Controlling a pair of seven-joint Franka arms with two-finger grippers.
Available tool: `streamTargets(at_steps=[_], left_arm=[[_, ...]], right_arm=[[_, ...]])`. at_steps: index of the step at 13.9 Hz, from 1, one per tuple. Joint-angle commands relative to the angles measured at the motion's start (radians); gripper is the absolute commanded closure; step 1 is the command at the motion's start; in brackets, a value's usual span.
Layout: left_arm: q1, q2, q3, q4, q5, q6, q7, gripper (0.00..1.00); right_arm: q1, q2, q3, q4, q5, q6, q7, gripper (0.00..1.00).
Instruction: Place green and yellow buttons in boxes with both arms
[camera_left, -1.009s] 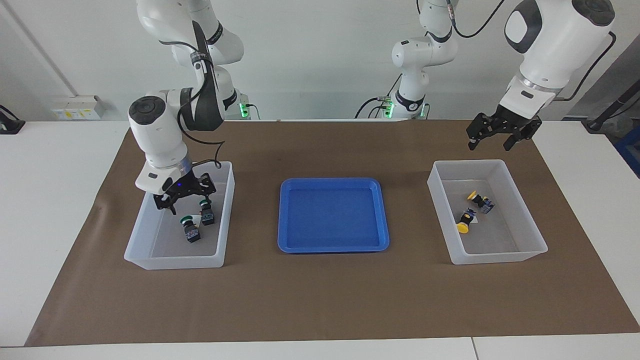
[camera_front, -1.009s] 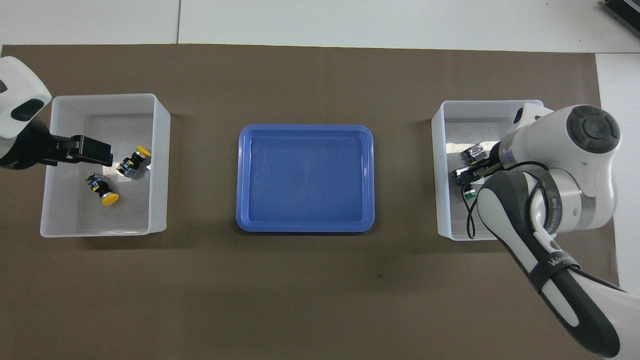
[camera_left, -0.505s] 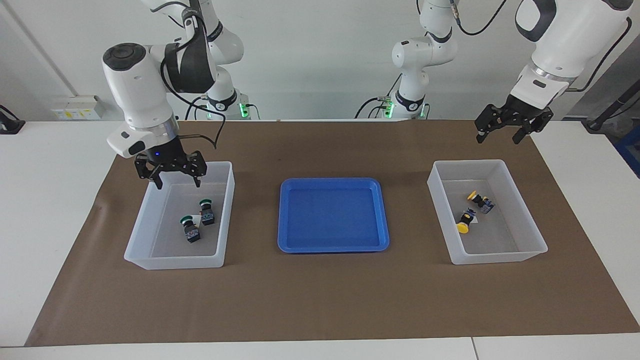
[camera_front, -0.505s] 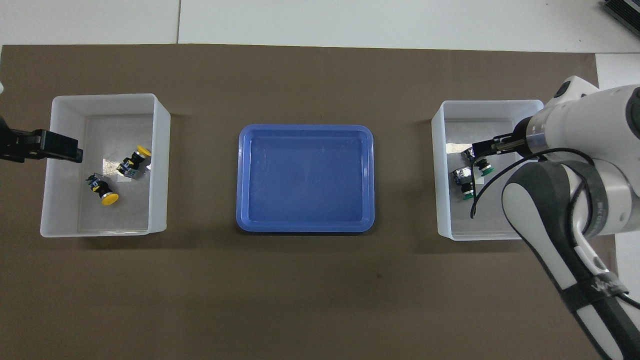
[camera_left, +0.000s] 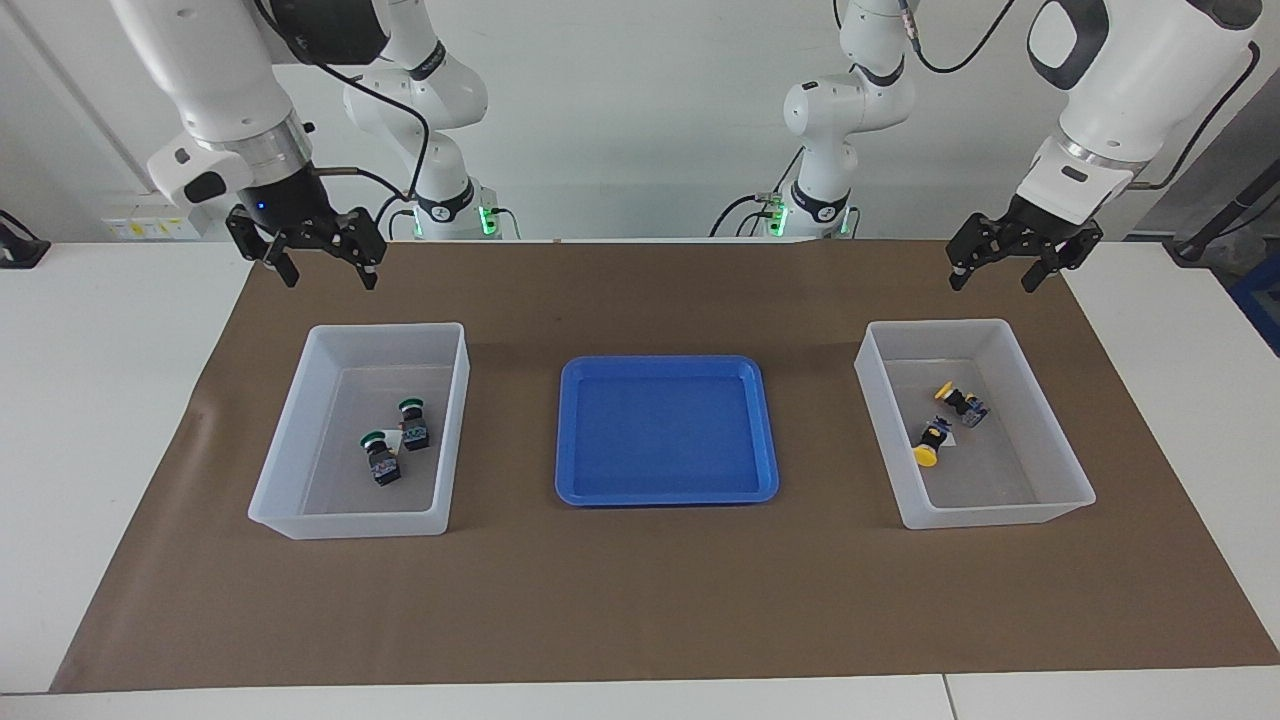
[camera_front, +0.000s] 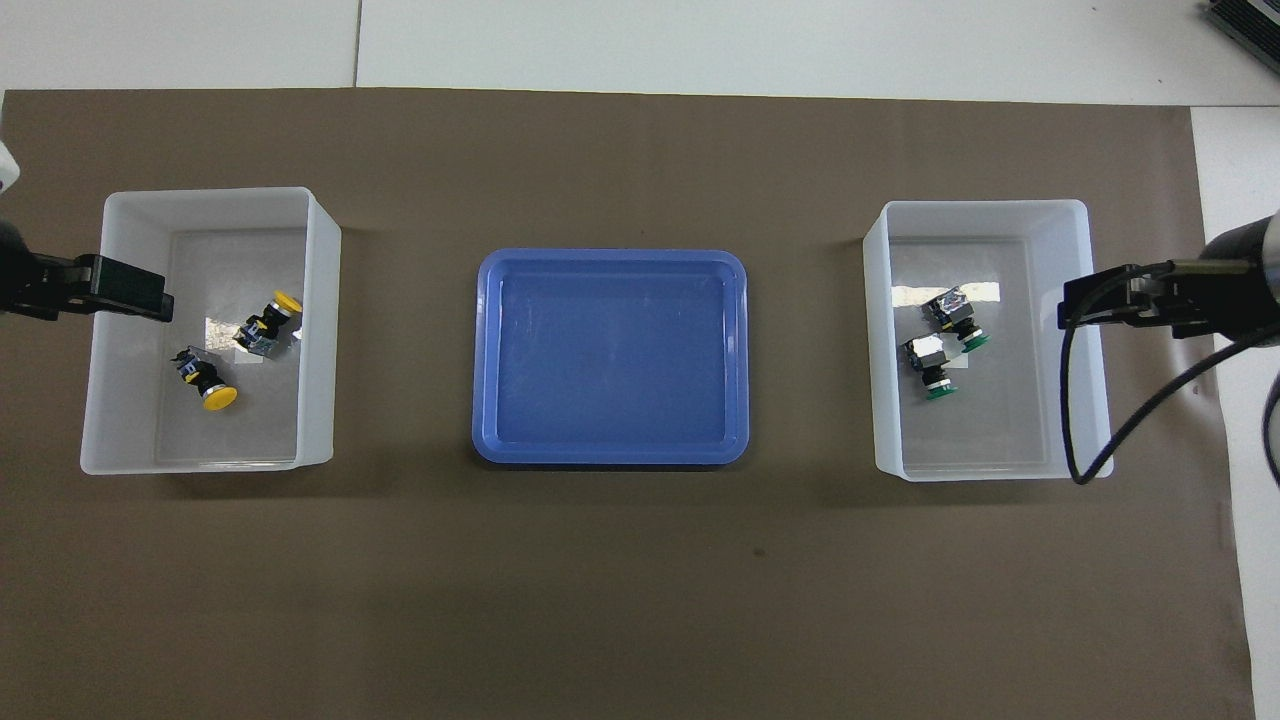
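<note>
Two green buttons (camera_left: 412, 420) (camera_left: 380, 460) lie on their sides in the box (camera_left: 285, 450) at the right arm's end; the overhead view shows them too (camera_front: 955, 320) (camera_front: 930, 365). Two yellow buttons (camera_left: 962, 403) (camera_left: 930, 445) lie in the other box (camera_left: 1060, 440), at the left arm's end. My right gripper (camera_left: 328, 280) hangs open and empty, high over the mat by the green buttons' box. High over the mat by the yellow buttons' box, my left gripper (camera_left: 992, 283) is also open and empty.
A shallow blue tray (camera_left: 665, 430) with nothing in it sits on the brown mat (camera_left: 640, 600) between the two boxes. White table surface borders the mat on all sides but the one by the arms' bases.
My right gripper has risen out of the green buttons' box and drawn back toward its base, staying open. The left gripper rose a little and then held. The buttons have not moved.
</note>
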Motion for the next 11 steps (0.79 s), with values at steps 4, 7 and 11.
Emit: streamTargets(at_steps=[4,7,11], left_arm=[[-0.009,0.005,0.002,0.001,0.011,0.051,0.008,0.00],[-0.012,0.005,0.000,0.003,0.013,0.054,0.008,0.00],[-0.119,0.005,0.110,0.004,0.013,0.051,0.010,0.00]], right_arm=[[-0.051,-0.012,0.007,0.015,0.003,-0.057,0.000,0.00],[-0.053,-0.012,0.006,0.015,0.002,-0.056,-0.002,0.00],[-0.051,-0.012,0.007,0.015,0.002,-0.059,-0.002,0.00]])
